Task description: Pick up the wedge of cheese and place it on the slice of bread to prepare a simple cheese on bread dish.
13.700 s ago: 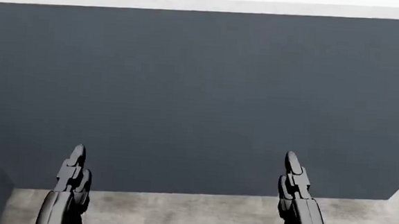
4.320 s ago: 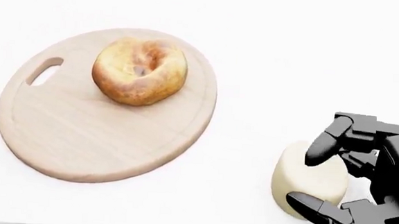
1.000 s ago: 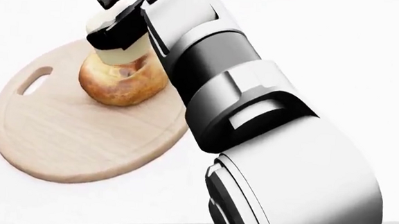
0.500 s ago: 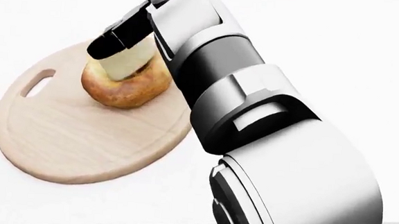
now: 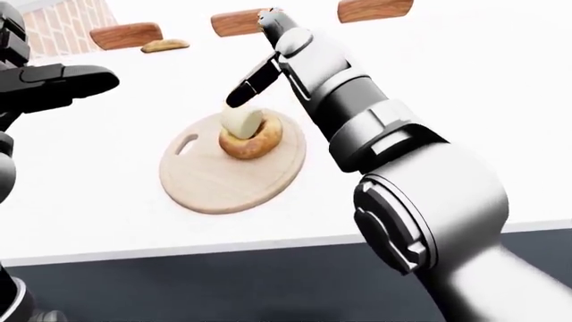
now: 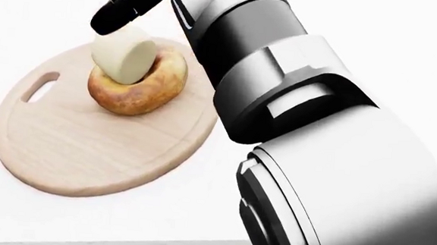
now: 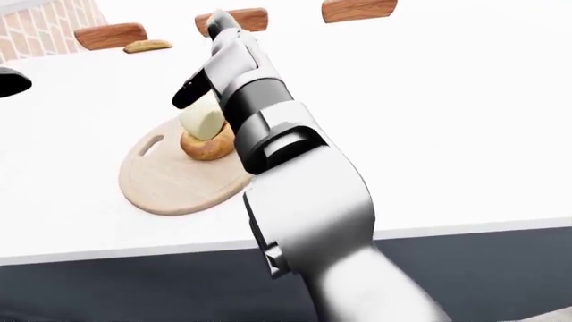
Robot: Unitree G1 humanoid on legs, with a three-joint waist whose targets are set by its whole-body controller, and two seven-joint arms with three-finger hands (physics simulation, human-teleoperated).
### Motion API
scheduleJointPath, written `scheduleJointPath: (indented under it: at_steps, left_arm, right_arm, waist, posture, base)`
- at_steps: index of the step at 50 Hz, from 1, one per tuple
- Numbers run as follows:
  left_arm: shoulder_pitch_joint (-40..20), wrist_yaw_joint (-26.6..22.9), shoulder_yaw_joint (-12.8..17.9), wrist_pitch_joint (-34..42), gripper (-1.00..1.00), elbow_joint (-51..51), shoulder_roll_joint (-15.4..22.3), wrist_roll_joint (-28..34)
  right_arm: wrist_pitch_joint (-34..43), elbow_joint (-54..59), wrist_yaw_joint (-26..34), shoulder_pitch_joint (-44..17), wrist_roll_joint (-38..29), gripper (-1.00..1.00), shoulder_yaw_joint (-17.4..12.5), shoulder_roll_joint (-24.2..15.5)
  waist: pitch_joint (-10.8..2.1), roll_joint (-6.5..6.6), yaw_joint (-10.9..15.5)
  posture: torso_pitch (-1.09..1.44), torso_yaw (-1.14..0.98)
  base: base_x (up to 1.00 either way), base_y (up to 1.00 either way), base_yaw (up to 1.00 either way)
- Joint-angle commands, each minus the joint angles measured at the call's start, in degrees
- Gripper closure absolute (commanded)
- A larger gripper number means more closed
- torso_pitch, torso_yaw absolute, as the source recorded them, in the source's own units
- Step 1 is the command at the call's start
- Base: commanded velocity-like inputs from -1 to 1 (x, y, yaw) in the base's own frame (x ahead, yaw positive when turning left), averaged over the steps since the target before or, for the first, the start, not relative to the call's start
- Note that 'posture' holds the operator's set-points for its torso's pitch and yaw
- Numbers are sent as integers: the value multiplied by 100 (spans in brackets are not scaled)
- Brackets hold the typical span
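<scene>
white table [image 5: 107, 201] carries a round wooden cutting board [image 6: 72, 153] with a bagel-shaped bread [image 6: 141, 86]; the pale cheese [image 6: 124, 54] sits tilted in its hole. right hand [image 6: 126, 6] hovers just above the cheese, dark fingers spread. its bulky forearm [image 6: 281, 86] blocks the board's right edge. left hand [image 5: 53, 84] hangs open at the left-eye view's left; wooden chair backs [image 5: 125, 35] line the top.

The robot's white and grey right arm [image 5: 393, 168] fills the right half of the left-eye view, rising from about five o'clock toward eleven o'clock, its rounded shoulder shell lowest, a dark elbow band above it, then the pale forearm. At its end the black three-finger right hand [image 6: 128, 3] stands spread, one dark finger [image 5: 252, 84] slanting down toward seven o'clock with nothing clasped. The black left hand [image 5: 49, 86] enters at nine o'clock, lying level, its grip unreadable.
</scene>
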Motion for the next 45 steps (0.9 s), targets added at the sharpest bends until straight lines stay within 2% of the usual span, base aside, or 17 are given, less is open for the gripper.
scheduleJointPath:
  at_steps: [1, 17, 21, 32, 34, 35, 38, 45]
  left_arm:
    - [-139, 2, 104, -134, -100, -87, 111, 50]
    - [-163, -87, -12, -51, -100, -220, 9, 338]
    - [-168, -125, 2, -21, -100, -218, -11, 408]
    - [-220, -191, 0, 43, -100, -225, -81, 538]
    - [-222, -202, 9, 47, -100, -211, -85, 550]
    - [-225, -221, 73, 60, -100, -185, -46, 542]
    - [-210, -224, 135, 56, -100, -162, -5, 530]
    - [-204, -191, 89, 79, -100, -221, -4, 526]
  right_arm:
    - [-143, -253, -43, -308, 6, -100, 1, -118]
    - [-191, -365, 70, -775, 195, -100, 58, -738]
    - [-263, -424, 92, -835, 406, -100, -36, -923]
    - [-396, -663, 256, -990, 872, -100, -9, -1487]
    - [-398, -726, 277, -962, 882, -100, 74, -1582]
    - [-387, -825, 306, -892, 947, -100, 42, -1745]
    - [-353, -951, 298, -806, 1098, -100, 45, -1887]
    - [-13, -1651, 412, -647, 1241, -100, 248, -2159]
  waist:
    - [-158, 42, -6]
    - [-132, -1, -4]
    - [-124, -12, -5]
    - [-110, -51, -4]
    - [-102, -60, -4]
    - [-98, -66, -3]
    - [-93, -90, 1]
    - [-89, -108, 11]
  posture:
    - [0, 0]
    - [0, 0]
    - [0, 0]
    - [0, 0]
    - [0, 0]
    - [0, 0]
    - [0, 0]
    - [0, 0]
  base:
    - [0, 0, 0]
    - [0, 0, 0]
    - [0, 0, 0]
    - [0, 0, 0]
    - [0, 0, 0]
    - [0, 0, 0]
    - [0, 0, 0]
    - [0, 0, 0]
